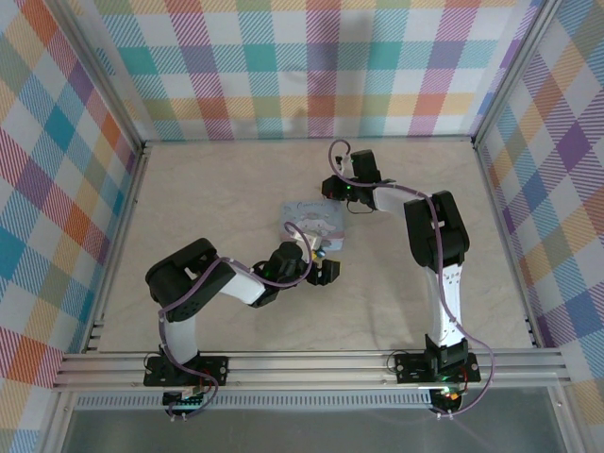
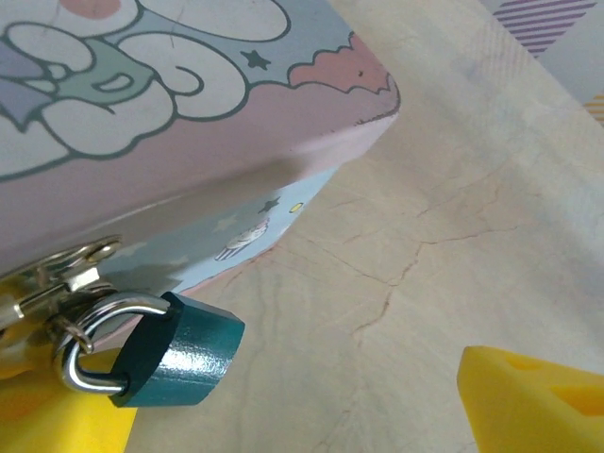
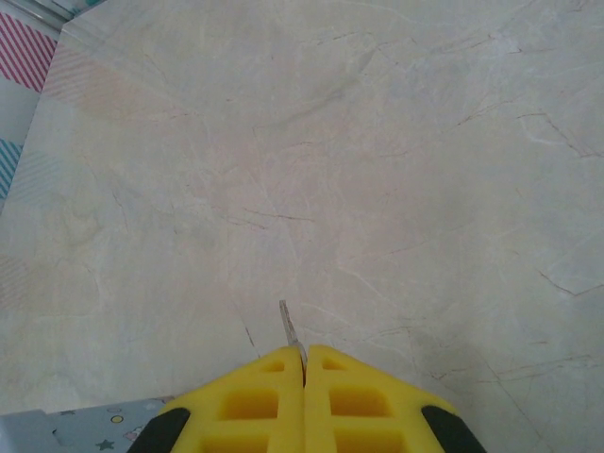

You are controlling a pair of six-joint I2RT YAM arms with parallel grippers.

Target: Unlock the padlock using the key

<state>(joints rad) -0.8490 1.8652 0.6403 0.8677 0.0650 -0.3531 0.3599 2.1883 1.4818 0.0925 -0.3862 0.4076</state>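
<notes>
Marbled tabletop, plaid walls. The left gripper stands wide open beside the blue padlock on a tin; the right gripper clenches the key.

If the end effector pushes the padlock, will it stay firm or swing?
The padlock will probably swing, since it hangs by its shackle from the hasp. Its glossy body may feel slippery. It looks solid metal, so likely heavy for its size.

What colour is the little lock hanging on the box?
The padlock is shiny teal blue. The left wrist view shows it best.
</notes>
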